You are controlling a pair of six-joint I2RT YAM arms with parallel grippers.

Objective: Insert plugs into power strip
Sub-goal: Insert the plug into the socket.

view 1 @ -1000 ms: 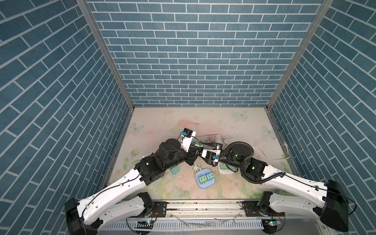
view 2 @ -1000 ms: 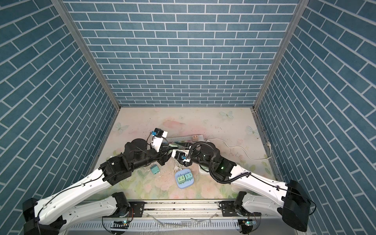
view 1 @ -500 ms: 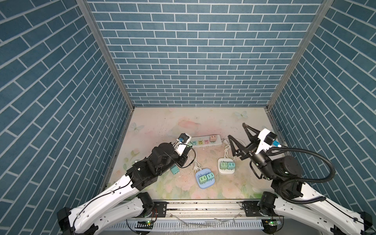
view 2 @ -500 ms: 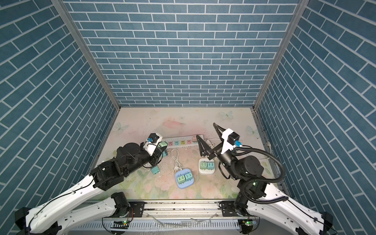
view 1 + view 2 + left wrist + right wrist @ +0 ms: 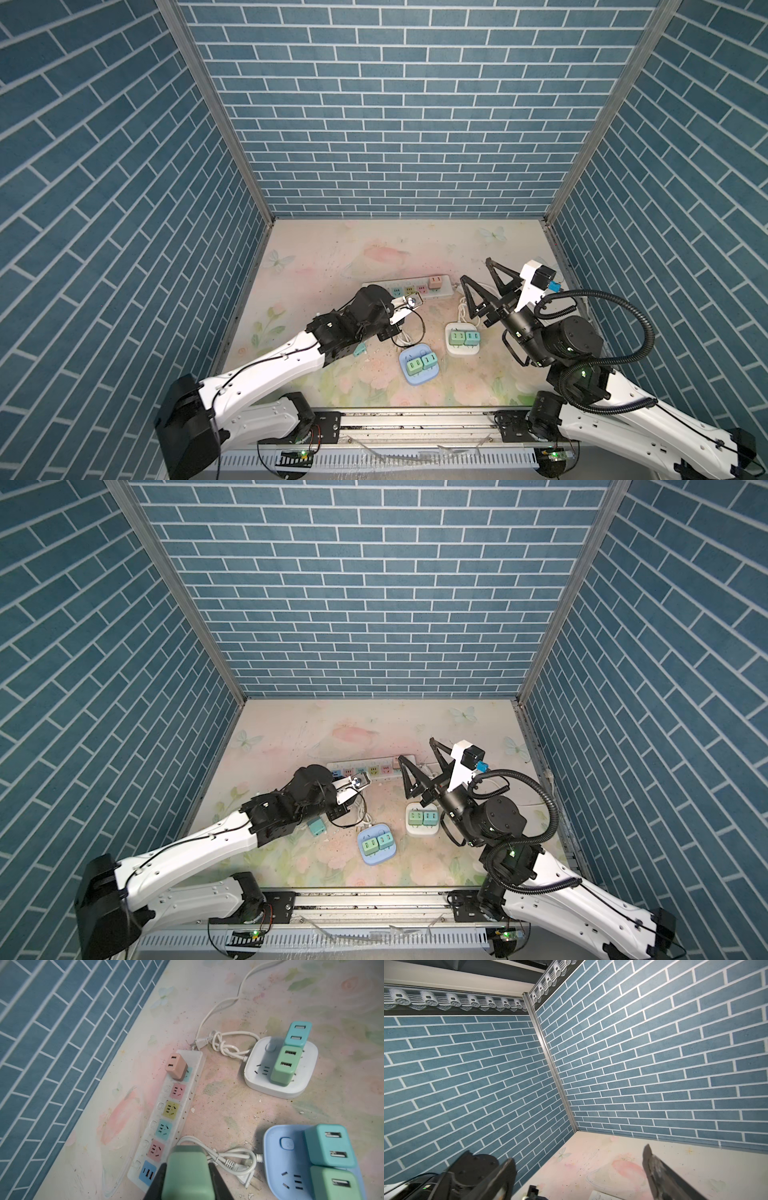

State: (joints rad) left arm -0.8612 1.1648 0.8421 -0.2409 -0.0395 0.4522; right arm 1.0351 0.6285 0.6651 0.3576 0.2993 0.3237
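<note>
the left gripper (image 5: pixel 187 1165) is clamped on a green plug (image 5: pixel 188 1180), pinched between its two dark fingers (image 5: pixel 219 1186). the plug hangs over the end of the long power strip (image 5: pixel 196 1068) that carries the blue usb panel (image 5: pixel 148 1172), just beside the last pink socket (image 5: pixel 155 1150); we cannot tell whether it touches the strip. four sockets in the row stand free, and a tan plug (image 5: pixel 176 1066) fills the socket at the opposite end. a coiled white cord (image 5: pixel 228 1159) passes out of sight behind the held plug and lies between the strip and a blue power block (image 5: pixel 276 1167), which bears two seated plugs (image 5: pixel 328 1145). a white power block (image 5: pixel 259 1078) farther along bears two more plugs (image 5: pixel 285 1066), and its knotted cord (image 5: pixel 224 1047) lies near the strip's tan-plug end. in a top view, a loose teal plug (image 5: pixel 316 826) lies on the table (image 5: pixel 291 737) beside the left arm. the right gripper (image 5: pixel 475 269) is held above the table, its jaws spread wide with nothing between them.
</note>
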